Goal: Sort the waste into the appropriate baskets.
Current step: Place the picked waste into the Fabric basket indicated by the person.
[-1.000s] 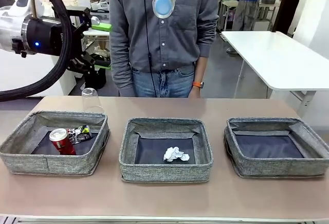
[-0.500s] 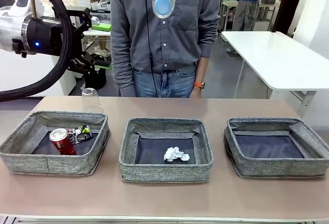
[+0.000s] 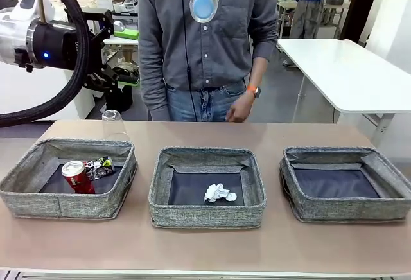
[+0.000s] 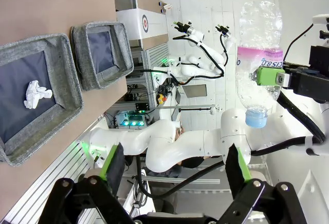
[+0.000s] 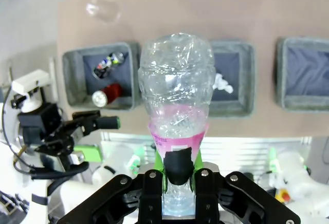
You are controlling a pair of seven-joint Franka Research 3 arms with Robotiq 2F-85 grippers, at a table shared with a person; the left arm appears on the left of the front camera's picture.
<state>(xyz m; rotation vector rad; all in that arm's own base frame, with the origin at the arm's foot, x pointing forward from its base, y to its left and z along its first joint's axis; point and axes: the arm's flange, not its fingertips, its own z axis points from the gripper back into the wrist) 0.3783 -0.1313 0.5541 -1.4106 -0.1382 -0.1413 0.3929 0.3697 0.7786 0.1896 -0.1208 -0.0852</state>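
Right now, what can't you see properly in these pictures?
- Front view: the clear plastic bottle is cut off above by the top edge.
- Front view: the print on the crushed can in the left basket is too small to read.
- Right wrist view: the right gripper covers most of the bottle's neck.
- Left wrist view: the bottle's label has print too small to read.

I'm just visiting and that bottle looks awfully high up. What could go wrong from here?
The robot's right hand grips the clear plastic bottle near its neck, high above the table; released there, it might bounce out of the shallow middle basket. The person's hand hangs by the far table edge, so the bottle coming down could pass near it.
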